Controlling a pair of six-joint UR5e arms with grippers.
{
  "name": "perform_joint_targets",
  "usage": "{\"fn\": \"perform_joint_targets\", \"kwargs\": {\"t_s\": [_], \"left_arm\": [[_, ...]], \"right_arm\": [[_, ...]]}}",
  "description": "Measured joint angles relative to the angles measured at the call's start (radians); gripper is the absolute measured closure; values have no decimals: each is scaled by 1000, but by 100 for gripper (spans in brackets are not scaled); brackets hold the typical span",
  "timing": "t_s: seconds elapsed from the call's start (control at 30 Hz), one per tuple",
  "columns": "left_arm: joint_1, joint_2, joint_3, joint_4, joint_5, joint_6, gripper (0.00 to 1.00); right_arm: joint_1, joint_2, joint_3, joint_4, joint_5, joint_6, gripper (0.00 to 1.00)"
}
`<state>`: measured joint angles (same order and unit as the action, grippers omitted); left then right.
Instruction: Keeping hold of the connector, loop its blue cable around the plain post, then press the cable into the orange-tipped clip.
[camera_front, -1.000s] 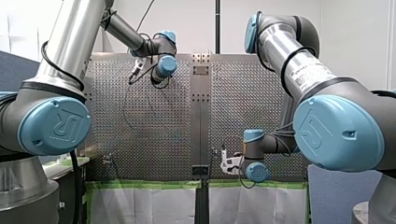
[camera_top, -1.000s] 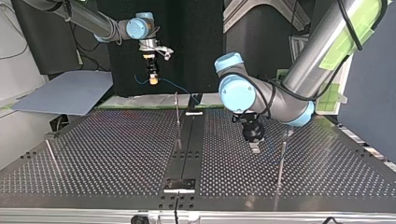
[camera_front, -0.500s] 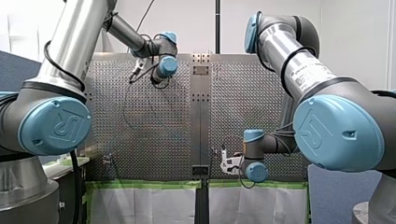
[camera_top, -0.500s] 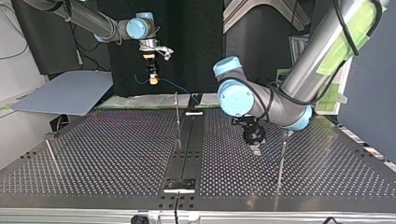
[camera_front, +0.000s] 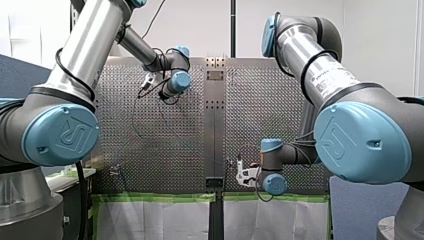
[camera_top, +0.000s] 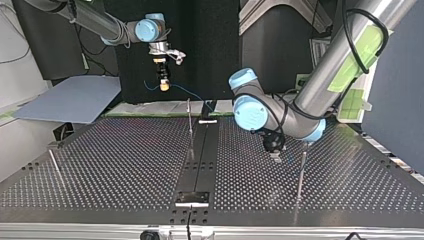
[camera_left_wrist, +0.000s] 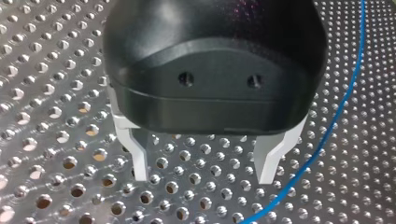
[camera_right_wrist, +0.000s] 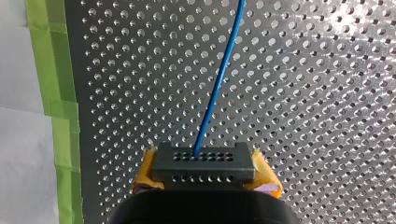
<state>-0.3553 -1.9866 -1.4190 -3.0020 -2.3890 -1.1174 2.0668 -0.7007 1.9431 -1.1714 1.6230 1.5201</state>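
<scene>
Since a second ago my left arm's wrist has slid toward 6 o'clock in the front view. My left end effector (camera_left_wrist: 201, 176) hovers over the perforated table (camera_top: 115, 165), its fingers apart and empty. The blue cable (camera_left_wrist: 359, 42) passes at its 4 o'clock. My right end effector (camera_right_wrist: 205, 176) has its yellow pads clamped on the black connector (camera_right_wrist: 204, 161), at 11 o'clock in the top view.

Perforated table (camera_top: 100, 165) with upright posts (camera_top: 301, 175)

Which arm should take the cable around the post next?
Probably the right: my right hand grips the connector, the cable leading out of it. My left hand is open and empty.
</scene>
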Motion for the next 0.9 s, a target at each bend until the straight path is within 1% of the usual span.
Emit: {"fn": "perform_joint_targets", "kwargs": {"t_s": [0.2,0.37,0.63,0.9], "left_arm": [[4,0,-1,-4,-15,-16,2],[10,-5,-2,-4,-13,-17,2],[17,-55,-3,-12,-19,-9,2],[27,-69,-3,-16,-15,-22,2]], "right_arm": [[-1,0,0,0,0,0,100],[-3,0,0,0,0,0,100],[-5,0,0,0,-1,-2,100],[-6,0,0,1,-1,-3,100]]}}
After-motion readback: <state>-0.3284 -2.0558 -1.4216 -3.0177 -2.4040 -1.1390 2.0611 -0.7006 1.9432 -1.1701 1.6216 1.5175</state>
